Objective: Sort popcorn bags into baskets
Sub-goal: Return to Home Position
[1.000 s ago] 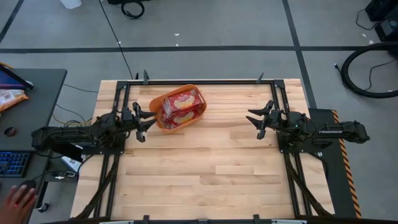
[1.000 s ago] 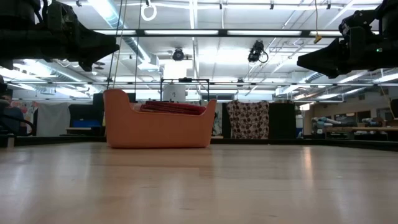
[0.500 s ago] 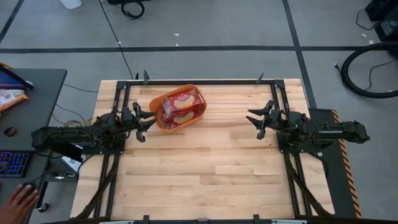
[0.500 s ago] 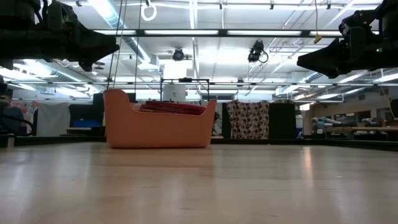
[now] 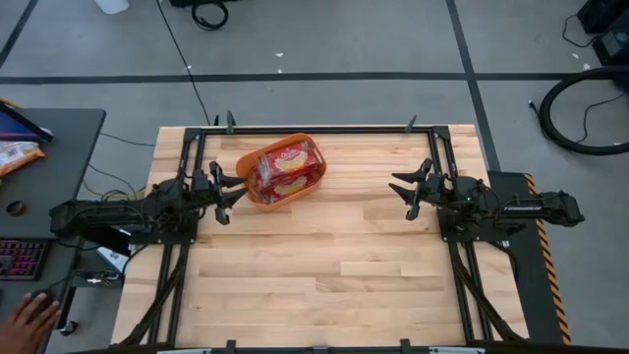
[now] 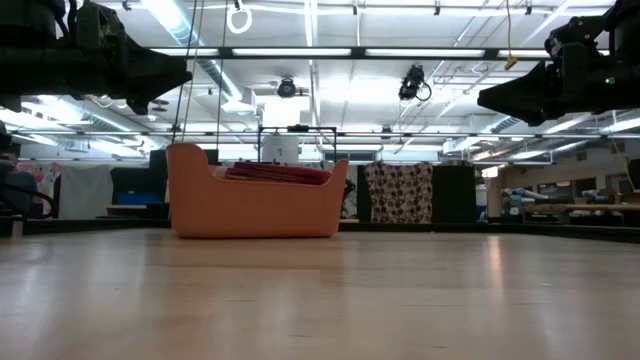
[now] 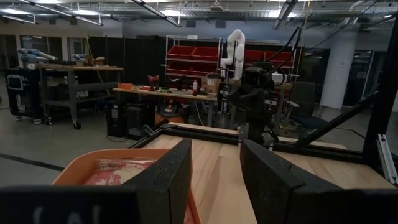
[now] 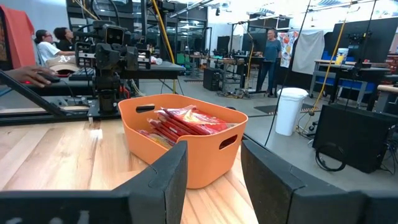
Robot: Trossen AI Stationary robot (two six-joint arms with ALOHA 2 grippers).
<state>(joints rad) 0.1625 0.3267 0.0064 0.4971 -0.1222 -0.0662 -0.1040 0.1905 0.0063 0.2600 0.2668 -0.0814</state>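
The orange basket (image 5: 283, 169) stands on the table's far left part, its base on the wood. Several red popcorn bags (image 5: 287, 167) lie stacked inside it, also seen as red packets (image 8: 183, 122) in the right wrist view and as a red edge (image 6: 278, 173) above the rim in the low view. My left gripper (image 5: 239, 187) hovers open just left of the basket, above the table. My right gripper (image 5: 401, 191) hovers open over the table's right part, well away from the basket. No bag shows on the table outside the basket.
The wooden table top (image 5: 334, 265) is bare wood across its middle and near side. A dark metal frame (image 5: 324, 129) runs along the far edge and down both sides. A person's hand (image 5: 29, 320) rests at a desk left of the table. People stand in the room behind.
Both arms have kept still and the basket has not moved. Only the person's hand at the desk to the left has shifted slightly.
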